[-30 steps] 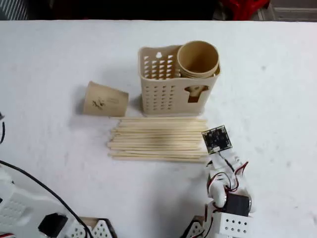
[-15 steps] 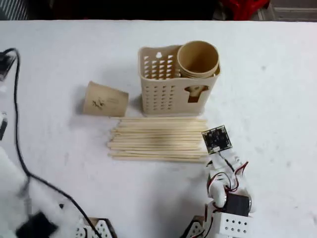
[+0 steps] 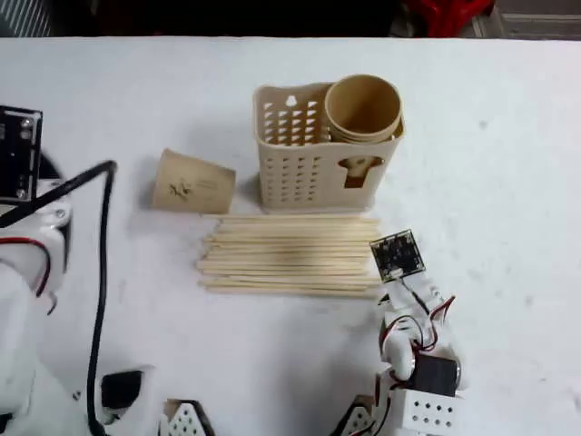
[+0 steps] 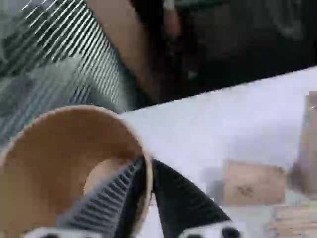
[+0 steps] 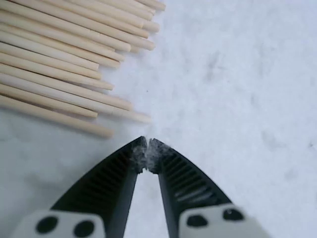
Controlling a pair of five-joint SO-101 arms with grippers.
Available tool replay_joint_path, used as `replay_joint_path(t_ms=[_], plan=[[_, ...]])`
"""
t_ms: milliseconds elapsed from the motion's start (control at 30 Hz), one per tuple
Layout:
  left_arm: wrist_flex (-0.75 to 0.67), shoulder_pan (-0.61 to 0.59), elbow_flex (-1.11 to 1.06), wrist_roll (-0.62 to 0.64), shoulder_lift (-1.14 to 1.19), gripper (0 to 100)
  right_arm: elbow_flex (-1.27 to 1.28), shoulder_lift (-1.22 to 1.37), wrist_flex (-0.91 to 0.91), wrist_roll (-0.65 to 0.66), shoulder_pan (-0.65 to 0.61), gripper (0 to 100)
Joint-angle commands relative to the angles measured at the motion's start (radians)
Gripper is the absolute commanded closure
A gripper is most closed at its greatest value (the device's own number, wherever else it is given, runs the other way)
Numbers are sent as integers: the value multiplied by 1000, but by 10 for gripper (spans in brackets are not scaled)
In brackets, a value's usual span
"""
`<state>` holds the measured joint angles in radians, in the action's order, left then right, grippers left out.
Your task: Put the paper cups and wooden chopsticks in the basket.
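Note:
My left gripper (image 4: 147, 163) is shut on the rim of a brown paper cup (image 4: 54, 158), one finger inside it and one outside, held above the table's left side. The left arm (image 3: 27, 227) stands at the left edge in the high view. Another paper cup (image 3: 191, 183) lies on its side left of the beige basket (image 3: 309, 173). Stacked cups (image 3: 363, 107) sit in the basket's right compartment. A bundle of wooden chopsticks (image 3: 290, 254) lies in front of the basket. My right gripper (image 5: 147, 148) is shut and empty, low over the table just off the chopsticks' (image 5: 64, 64) right ends.
The white table (image 3: 490, 163) has free room right of the basket and along the front middle. From the left wrist, the lying cup (image 4: 246, 182) and the basket's edge (image 4: 309, 144) show far off. A black cable (image 3: 98, 272) hangs from the left arm.
The left arm has swung up into the left side of the high view. The right arm, cups, basket and chopsticks have not moved.

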<state>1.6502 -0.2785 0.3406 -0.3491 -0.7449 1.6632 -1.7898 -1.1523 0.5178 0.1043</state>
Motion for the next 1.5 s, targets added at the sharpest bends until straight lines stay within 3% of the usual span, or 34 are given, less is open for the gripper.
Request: replay_joint_path(t_ms=[0,233,500,667,767,1067,1300,1467], plan=[[-146,260,-57,149,-8,979,-2,-12,-2,8,4,981],[-502,607,-308,212,-7,979,-2,-12,-2,8,4,981],[-750,757,-293,262,257,979,-9,-13,-2,6,10,981],[-727,803,-34,262,521,979,-35,-13,-5,-14,53,981],[-655,846,153,262,671,979,-60,-13,-4,-94,113,981],[-446,918,643,264,1067,977,-46,-12,-4,-86,76,981],[-255,911,905,350,1242,977,-44,-12,-2,-86,74,981],[-218,909,977,350,1316,967,-41,-12,-2,-86,74,981]])
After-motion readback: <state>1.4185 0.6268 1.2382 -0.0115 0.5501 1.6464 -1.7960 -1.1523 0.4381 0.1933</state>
